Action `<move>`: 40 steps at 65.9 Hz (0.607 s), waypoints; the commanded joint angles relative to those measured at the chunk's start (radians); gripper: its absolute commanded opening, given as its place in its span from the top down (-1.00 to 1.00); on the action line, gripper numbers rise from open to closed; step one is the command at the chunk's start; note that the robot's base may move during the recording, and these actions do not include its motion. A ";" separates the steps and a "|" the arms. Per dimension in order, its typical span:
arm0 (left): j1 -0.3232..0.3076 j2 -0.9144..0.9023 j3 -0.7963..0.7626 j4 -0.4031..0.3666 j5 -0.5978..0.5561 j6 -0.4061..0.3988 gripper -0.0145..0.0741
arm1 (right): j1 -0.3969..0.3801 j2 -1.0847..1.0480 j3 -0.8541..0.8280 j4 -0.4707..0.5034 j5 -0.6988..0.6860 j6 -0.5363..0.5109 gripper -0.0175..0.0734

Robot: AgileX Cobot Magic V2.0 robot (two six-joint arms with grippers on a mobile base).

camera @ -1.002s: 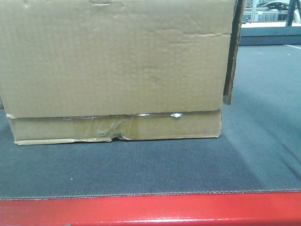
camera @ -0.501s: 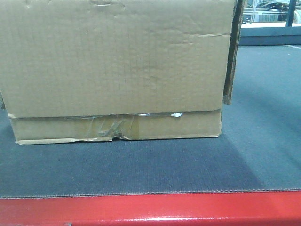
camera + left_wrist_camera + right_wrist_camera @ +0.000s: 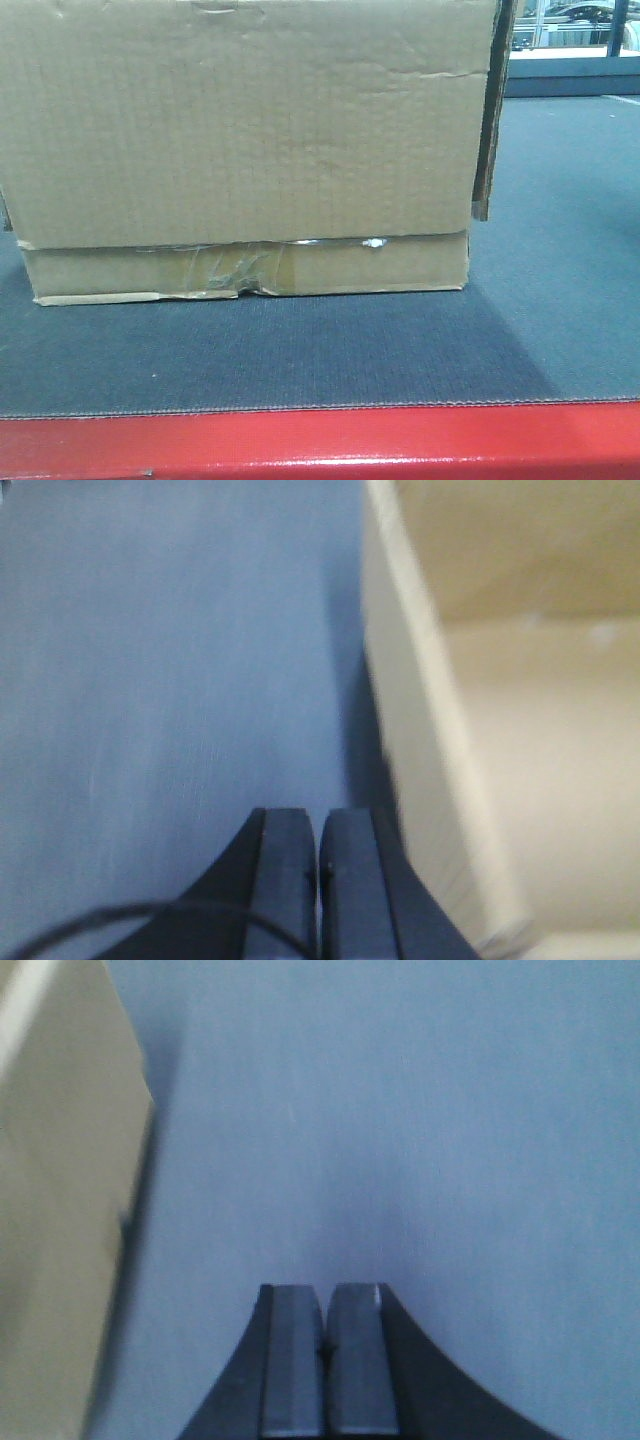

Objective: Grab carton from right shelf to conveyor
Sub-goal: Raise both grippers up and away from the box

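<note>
The brown carton (image 3: 240,140) stands on the dark grey conveyor belt (image 3: 330,350), behind its red front edge (image 3: 320,445). Crinkled clear tape runs along its lower seam. In the left wrist view my left gripper (image 3: 318,815) is shut with nothing in it, hanging over the belt just left of the carton's side wall (image 3: 420,740). In the right wrist view my right gripper (image 3: 325,1290) is also shut and empty, over the belt (image 3: 400,1140), a gap to the right of the carton (image 3: 60,1220). The right shelf is out of view.
A raised cardboard flap (image 3: 493,110) stands at the carton's right side. Behind the belt, at the top right, are a dark rail and bright frames (image 3: 575,45). Open belt stretches to the right of the carton.
The carton and its flap appear shifted very slightly left in the front view. Otherwise nothing visibly moved.
</note>
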 commanded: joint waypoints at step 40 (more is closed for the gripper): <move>0.104 -0.674 0.514 -0.067 -0.249 0.078 0.64 | -0.006 -0.820 0.627 -0.068 -0.377 -0.021 0.77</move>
